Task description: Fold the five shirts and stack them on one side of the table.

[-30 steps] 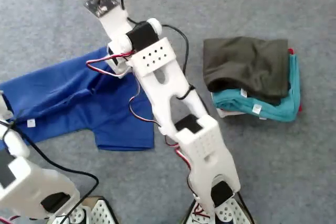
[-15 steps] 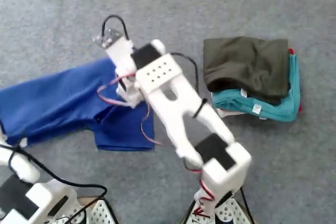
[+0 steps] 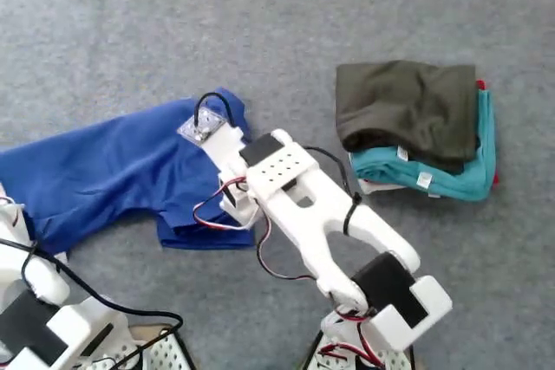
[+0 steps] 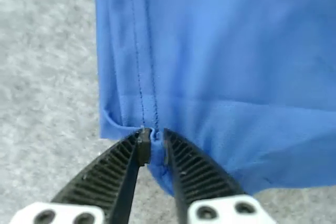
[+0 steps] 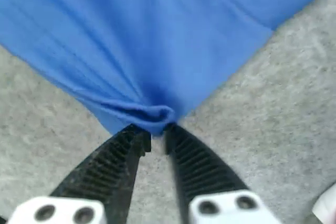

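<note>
Left end effector (image 4: 152,142) and right end effector (image 5: 157,129) each pinch the shirt (image 3: 113,171).
Soft, light and limp, it sprawls over the left half of the counter (image 3: 286,32); I'd expect sagging between holds, so hem and corners look the safest grips.

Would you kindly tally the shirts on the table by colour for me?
1 blue shirt, spread out
1 dark olive shirt, top of the stack
1 teal shirt
1 white shirt, just an edge showing
1 red shirt, just an edge showing
Total: 5
</note>
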Action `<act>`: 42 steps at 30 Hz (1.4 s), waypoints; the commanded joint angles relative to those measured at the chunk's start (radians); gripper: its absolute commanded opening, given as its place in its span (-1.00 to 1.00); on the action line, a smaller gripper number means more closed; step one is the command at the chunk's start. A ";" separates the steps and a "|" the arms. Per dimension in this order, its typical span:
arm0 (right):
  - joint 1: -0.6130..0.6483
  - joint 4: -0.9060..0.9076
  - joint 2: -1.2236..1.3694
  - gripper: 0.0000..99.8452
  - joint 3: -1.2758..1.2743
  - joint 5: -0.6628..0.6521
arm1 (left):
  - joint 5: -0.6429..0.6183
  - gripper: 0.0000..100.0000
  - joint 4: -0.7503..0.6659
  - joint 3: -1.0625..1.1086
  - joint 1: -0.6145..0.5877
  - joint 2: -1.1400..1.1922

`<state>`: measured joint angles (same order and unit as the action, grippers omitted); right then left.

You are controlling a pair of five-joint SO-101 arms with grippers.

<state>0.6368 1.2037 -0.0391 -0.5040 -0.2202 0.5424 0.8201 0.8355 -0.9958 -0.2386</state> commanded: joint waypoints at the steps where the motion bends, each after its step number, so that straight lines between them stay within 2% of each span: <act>1: 0.008 0.049 -0.073 -0.52 0.002 -0.040 | 0.006 -0.62 -0.014 -0.010 -0.048 -0.043; 3: 0.005 0.074 -0.111 -0.38 0.028 -0.114 | 0.003 -0.61 -0.002 -0.047 -0.074 -0.044; 6: -0.034 0.080 -0.159 -0.37 0.119 -0.143 | 0.006 -0.61 0.110 -0.174 -0.111 -0.044; 9: -0.071 0.078 -0.148 -0.52 0.249 -0.130 | -0.002 -0.64 0.250 -0.364 -0.133 -0.043; 12: -0.083 0.072 -0.045 -0.95 0.409 -0.075 | -0.130 -0.90 0.333 -0.539 -0.105 -0.031; 13: -0.083 0.064 0.008 -0.97 0.466 -0.066 | -0.198 -0.96 0.341 -0.575 -0.077 -0.031; 15: -0.081 0.052 0.137 -0.85 0.584 -0.063 | -0.305 -0.89 0.338 -0.591 0.002 -0.031; 17: -0.078 0.029 0.282 -0.85 0.708 -0.029 | -0.367 -0.93 0.285 -0.568 0.097 -0.012; 20: -0.083 -0.023 0.509 -0.96 0.912 0.031 | -0.425 -0.94 0.114 -0.499 0.199 0.080; 23: -0.084 -0.049 0.728 -0.96 1.136 0.074 | -0.476 -0.94 -0.063 -0.461 0.219 0.229; 27: -0.117 -0.040 0.984 -0.97 1.451 0.101 | -0.483 -0.94 -0.218 -0.487 0.173 0.451; 32: -0.207 0.035 1.227 -0.97 1.802 0.112 | -0.479 -0.94 -0.222 -0.654 0.099 0.601; 38: -0.235 0.305 1.391 -0.97 2.181 0.107 | -0.479 -0.94 -0.221 -0.757 0.068 0.649; 42: -0.173 0.446 1.342 -0.97 2.164 0.002 | -0.483 -0.94 -0.219 -0.788 0.071 0.661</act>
<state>0.4235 1.5551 1.3602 1.5965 -0.1465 0.0667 0.6160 0.1143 -0.8915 0.4319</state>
